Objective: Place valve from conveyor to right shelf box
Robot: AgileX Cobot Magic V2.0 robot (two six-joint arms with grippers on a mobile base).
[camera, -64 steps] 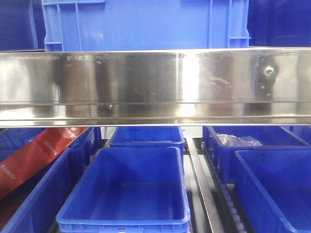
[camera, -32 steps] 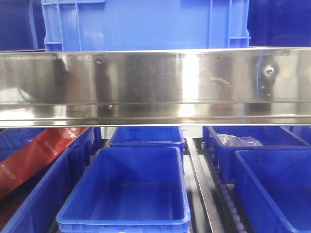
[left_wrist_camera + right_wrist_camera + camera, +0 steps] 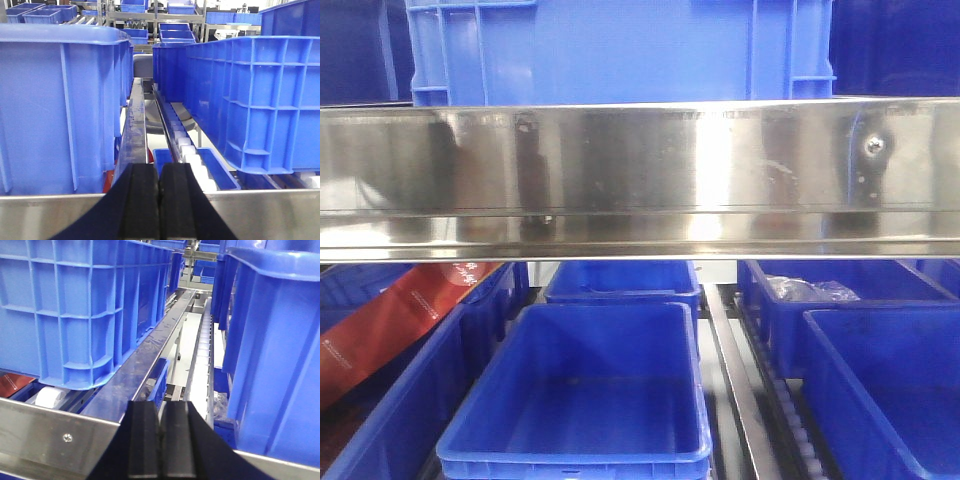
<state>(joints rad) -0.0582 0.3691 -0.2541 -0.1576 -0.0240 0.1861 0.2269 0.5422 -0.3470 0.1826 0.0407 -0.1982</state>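
Up close, both black padded hands, left [image 3: 159, 200] and right [image 3: 161, 440], are pressed shut on nothing above a steel shelf rail [image 3: 640, 180]; blue plastic crates [image 3: 620, 50] hide any valve, but not the roller conveyor between them.

rail [image 3: 640, 215]: only the reflections on this steel shelf rail, across the front view, differ from the earlier pictures.
dark streak [image 3: 528, 165]: this vertical dark reflection left of the rail's middle is now darker and sharper-edged than a second ago, and it reaches further down from the rail's top edge.
streak head [image 3: 527, 122]: the small blob by the top edge has changed outline slightly since half a second ago.
left band [image 3: 445, 160]: this dim reflection nearer the rail's left end has shifted a little sideways; the change is faint.
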